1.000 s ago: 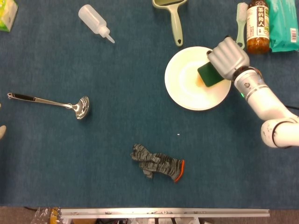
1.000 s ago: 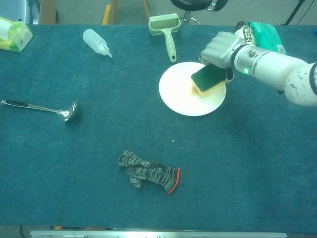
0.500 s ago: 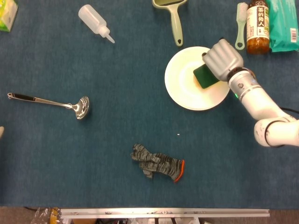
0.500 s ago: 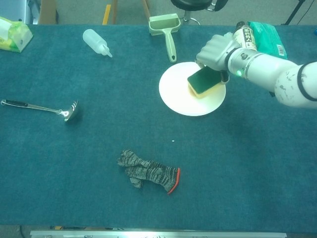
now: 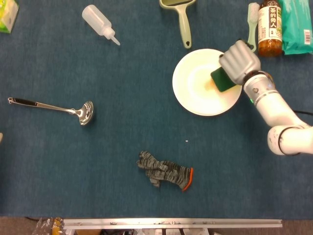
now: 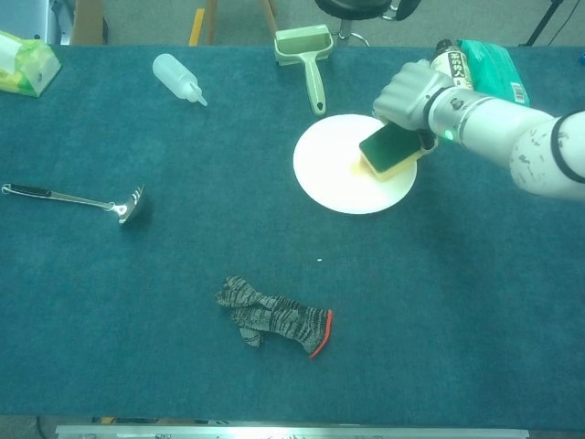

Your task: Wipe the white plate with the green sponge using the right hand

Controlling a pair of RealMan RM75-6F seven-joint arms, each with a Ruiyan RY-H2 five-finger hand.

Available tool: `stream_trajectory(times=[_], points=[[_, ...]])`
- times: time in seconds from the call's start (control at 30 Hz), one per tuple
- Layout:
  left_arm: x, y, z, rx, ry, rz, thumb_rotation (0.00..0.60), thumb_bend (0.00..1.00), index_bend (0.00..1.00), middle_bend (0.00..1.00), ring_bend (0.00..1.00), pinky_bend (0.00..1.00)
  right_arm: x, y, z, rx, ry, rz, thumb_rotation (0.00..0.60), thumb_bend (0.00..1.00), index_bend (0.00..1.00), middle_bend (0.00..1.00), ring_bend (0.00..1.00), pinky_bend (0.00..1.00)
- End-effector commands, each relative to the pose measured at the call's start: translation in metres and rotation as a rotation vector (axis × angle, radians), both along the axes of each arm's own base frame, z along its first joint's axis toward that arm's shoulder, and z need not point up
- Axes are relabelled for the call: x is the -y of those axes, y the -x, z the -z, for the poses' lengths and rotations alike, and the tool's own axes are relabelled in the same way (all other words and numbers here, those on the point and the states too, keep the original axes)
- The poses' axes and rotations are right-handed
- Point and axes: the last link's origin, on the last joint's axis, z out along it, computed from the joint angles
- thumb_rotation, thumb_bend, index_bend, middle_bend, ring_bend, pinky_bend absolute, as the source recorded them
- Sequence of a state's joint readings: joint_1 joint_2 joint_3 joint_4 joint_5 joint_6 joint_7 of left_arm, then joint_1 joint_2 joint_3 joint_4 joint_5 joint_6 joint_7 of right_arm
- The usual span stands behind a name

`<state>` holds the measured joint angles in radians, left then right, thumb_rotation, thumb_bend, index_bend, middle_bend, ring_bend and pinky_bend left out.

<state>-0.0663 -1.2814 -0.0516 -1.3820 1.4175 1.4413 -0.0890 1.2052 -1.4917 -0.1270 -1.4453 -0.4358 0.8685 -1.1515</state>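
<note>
The white plate [image 5: 198,83] [image 6: 334,169] lies on the blue cloth right of centre. My right hand [image 5: 239,61] [image 6: 409,94] grips the green sponge [image 5: 223,80] [image 6: 391,150], which has a yellow underside. The sponge rests on the right part of the plate, close to its rim. At the far left edge of the head view only a sliver shows that may be my left hand; whether it is open or shut is hidden.
A green dustpan [image 5: 182,19] [image 6: 309,57], a brush [image 5: 252,24], a brown bottle [image 5: 270,27] and a green packet [image 5: 297,24] crowd the back right. A squeeze bottle [image 5: 100,23], ladle [image 5: 54,107] and grey glove [image 5: 165,170] lie further left.
My right hand slid the sponge left toward the plate's middle, then back right to the plate's right side. Nothing else moved.
</note>
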Motion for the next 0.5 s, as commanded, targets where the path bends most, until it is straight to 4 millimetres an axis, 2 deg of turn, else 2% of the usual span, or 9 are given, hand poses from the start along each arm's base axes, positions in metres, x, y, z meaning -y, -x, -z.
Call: stream_trajectory(times=[0.03, 0.2, 0.5], points=[[0.000, 0.000, 0.001, 0.001, 0.001, 0.002, 0.600, 0.18, 0.38, 0.30, 0.22, 0.36, -0.001, 0.001, -0.009, -0.024, 0.023, 0.007, 0.600, 0.13, 0.34, 0.54, 0.50, 0.37], [-0.001, -0.001, 0.002, 0.001, 0.003, 0.003, 0.600, 0.18, 0.38, 0.30, 0.22, 0.36, -0.001, -0.006, -0.008, 0.014, 0.025, 0.005, 0.600, 0.13, 0.34, 0.54, 0.50, 0.37], [0.003, 0.002, -0.001, 0.005, -0.003, -0.007, 0.600, 0.18, 0.38, 0.30, 0.22, 0.36, 0.000, -0.015, 0.020, 0.062, -0.035, -0.024, 0.600, 0.13, 0.34, 0.54, 0.50, 0.37]])
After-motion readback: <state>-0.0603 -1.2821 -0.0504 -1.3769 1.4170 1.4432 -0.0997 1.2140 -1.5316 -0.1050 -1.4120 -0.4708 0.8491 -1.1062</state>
